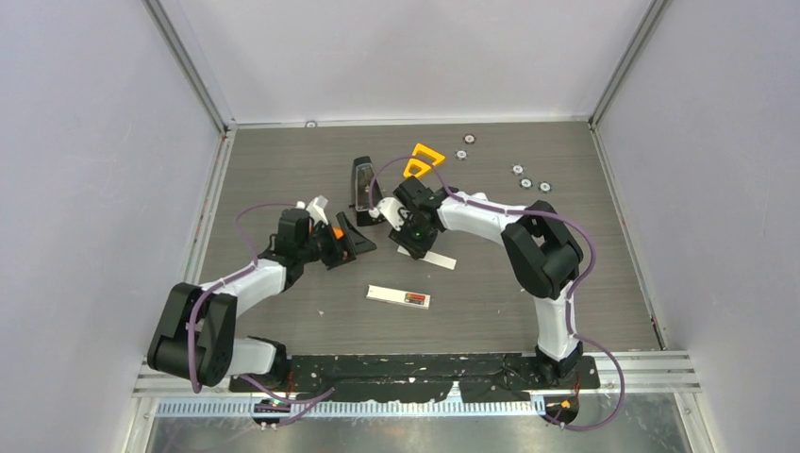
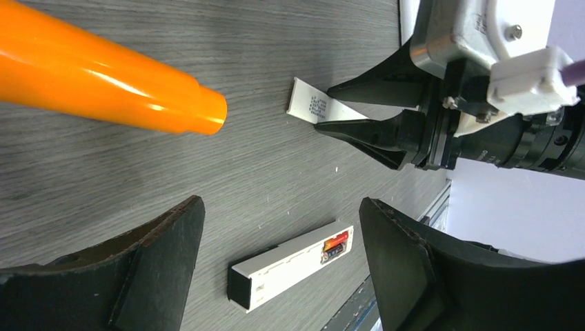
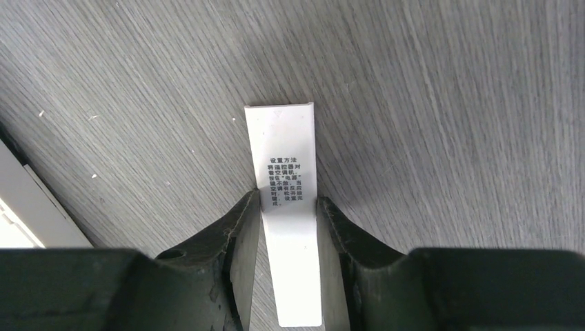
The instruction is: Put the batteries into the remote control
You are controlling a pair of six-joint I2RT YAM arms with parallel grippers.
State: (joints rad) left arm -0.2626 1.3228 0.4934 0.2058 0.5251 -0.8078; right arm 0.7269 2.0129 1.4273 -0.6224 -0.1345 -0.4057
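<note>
Batteries [image 2: 334, 245] look already seated in the open end of the remote [image 1: 399, 296], which lies just below centre on the counter [image 1: 472, 326]. What seems left is the cover [image 3: 284, 152], a white printed strip lying flat just up and right of the remote. Right fingers [image 3: 238, 231] pinch its long edges; left fingers [image 2: 165, 241] stand wide apart, empty. The left wrist and top external views show red and dark cells in the bay. The right wrist view best shows the finger contact and the print.

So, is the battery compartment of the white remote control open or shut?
Open: small orange and dark batteries lie exposed at one end of the white rectangular remote control.
</note>
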